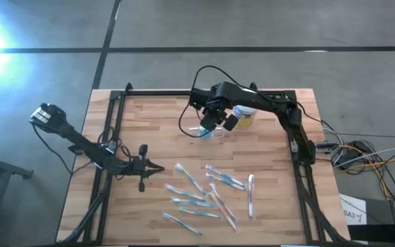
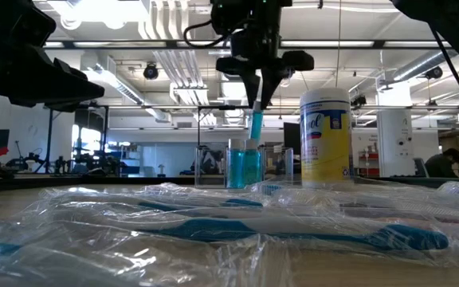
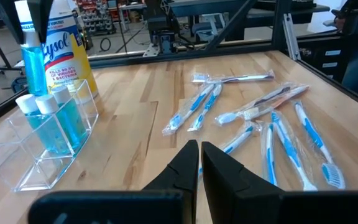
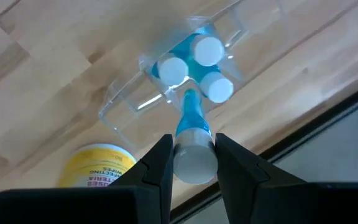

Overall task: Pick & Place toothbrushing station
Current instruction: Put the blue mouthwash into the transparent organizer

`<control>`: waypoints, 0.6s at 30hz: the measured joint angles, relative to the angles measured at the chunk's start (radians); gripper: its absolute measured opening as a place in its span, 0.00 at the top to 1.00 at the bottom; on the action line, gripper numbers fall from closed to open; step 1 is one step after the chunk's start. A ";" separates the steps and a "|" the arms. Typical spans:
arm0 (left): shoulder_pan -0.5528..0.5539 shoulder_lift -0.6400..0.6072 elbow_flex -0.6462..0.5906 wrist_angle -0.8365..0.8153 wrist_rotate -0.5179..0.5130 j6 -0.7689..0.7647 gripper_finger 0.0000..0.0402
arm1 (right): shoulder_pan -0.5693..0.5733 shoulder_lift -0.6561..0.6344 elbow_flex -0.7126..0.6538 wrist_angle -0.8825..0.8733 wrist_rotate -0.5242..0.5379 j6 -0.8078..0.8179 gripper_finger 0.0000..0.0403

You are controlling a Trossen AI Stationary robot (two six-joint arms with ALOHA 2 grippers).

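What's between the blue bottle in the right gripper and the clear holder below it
Nothing visible. The right gripper holds the blue bottle directly above the clear holder, where three bottles already stand.

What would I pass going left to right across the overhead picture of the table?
Left gripper, shut, waiting → right gripper holding a blue bottle above the clear holder → yellow-labelled canister. The wrapped toothbrushes overlap several of these.

The yellow-labelled canister (image 3: pixel 67 56) reads "Lysol"
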 joint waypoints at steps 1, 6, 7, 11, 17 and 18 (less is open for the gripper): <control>0.000 0.000 0.000 0.000 0.000 0.000 0.94 | 0.000 0.001 -0.010 0.002 0.000 -0.003 0.79; 0.000 0.000 0.000 0.000 0.000 0.000 0.94 | 0.000 0.001 -0.054 0.035 -0.001 -0.009 0.78; 0.000 0.000 0.000 -0.001 0.000 0.000 0.94 | 0.000 0.002 -0.064 0.044 -0.001 -0.018 0.78; 0.000 0.000 0.000 -0.003 0.000 -0.001 0.94 | 0.000 0.002 -0.099 0.068 -0.003 -0.045 0.78; 0.000 0.000 0.000 -0.004 0.000 -0.001 0.94 | -0.005 0.003 -0.136 0.102 -0.005 -0.048 0.78; 0.000 0.000 0.000 -0.004 0.000 -0.001 0.94 | -0.005 0.003 -0.142 0.110 -0.006 -0.049 0.78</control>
